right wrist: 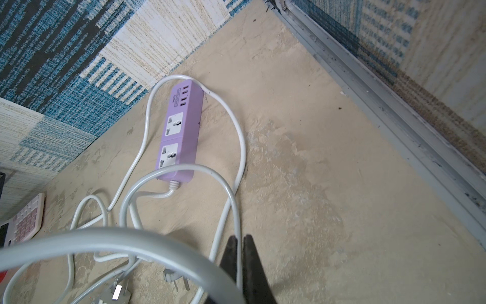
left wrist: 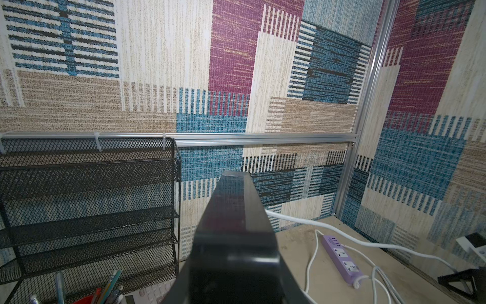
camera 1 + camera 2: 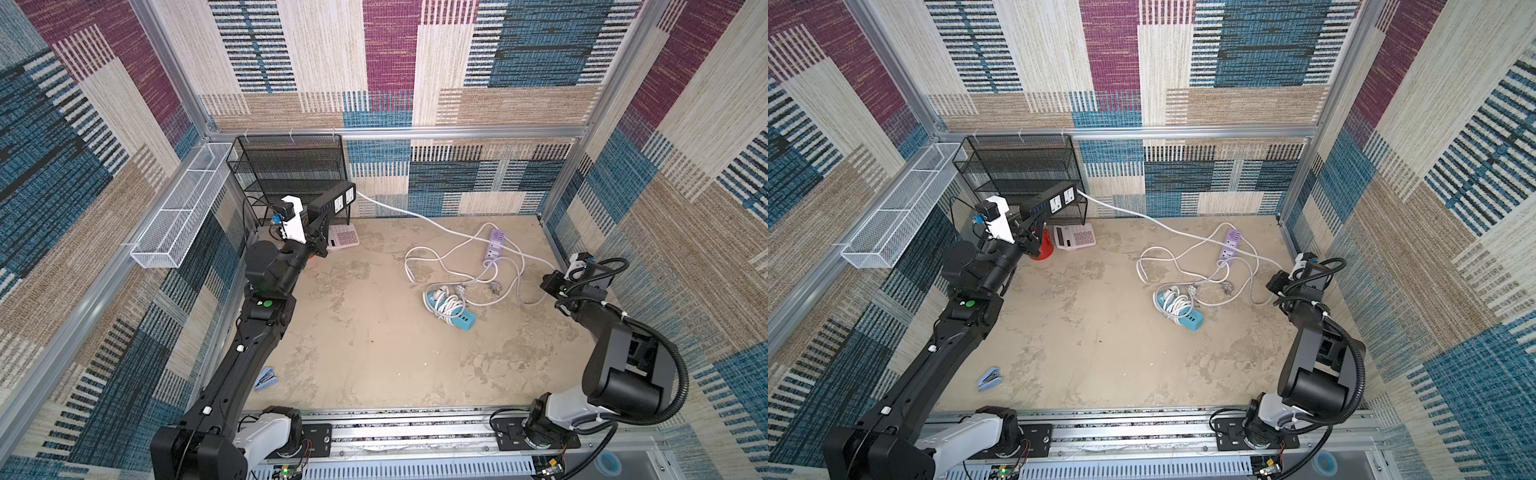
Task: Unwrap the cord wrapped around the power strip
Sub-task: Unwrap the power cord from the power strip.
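Observation:
My left gripper [image 3: 318, 222] is shut on one end of a black power strip [image 3: 334, 199], held in the air in front of the mesh rack; in the left wrist view the strip [image 2: 236, 223] hides the jaws. Its white cord [image 3: 415, 214] runs down across the table to my right gripper [image 3: 547, 286]. That gripper is shut, with a thin stretch of white cord [image 1: 239, 263] between its fingertips. A blue power strip [image 3: 451, 311] lies mid-table with white cord coiled around it. A purple strip [image 1: 178, 131] lies with its cord loose.
A black mesh rack [image 3: 286, 174] and a white wire basket [image 3: 183, 208] stand at the back left. A calculator [image 3: 345, 239] and a red pen cup [image 3: 1042, 249] sit below the raised strip. A blue stapler [image 3: 266, 378] lies front left. Loose cord loops [image 3: 436, 266] cover the right middle.

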`<state>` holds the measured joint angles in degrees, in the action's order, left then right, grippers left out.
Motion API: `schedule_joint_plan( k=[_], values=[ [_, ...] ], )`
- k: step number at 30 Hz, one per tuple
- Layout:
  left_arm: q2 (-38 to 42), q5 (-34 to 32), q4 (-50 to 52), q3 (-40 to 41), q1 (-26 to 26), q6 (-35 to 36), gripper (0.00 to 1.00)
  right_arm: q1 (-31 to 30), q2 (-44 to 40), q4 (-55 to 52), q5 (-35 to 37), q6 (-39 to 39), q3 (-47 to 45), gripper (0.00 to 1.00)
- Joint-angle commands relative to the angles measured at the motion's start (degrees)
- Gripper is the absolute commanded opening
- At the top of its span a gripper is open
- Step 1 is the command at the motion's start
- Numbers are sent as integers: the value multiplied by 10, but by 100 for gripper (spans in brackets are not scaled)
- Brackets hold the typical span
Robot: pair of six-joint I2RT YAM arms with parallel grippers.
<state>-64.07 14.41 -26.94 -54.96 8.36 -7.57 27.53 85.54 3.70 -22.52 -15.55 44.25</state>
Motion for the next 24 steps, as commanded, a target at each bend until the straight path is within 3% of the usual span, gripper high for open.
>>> schedule_joint_plan(
  k=[1,20,24],
  values=[
    [2,-48,-49,-1,-5,4,0,3,2,12,32,-18,1,0],
    [1,-42,-52,-1,-5,-4,0,4,9,10,37,-17,0,0],
    [-1,-41,-51,-1,-5,-4,0,3,10,10,36,-17,-1,11]
  ],
)
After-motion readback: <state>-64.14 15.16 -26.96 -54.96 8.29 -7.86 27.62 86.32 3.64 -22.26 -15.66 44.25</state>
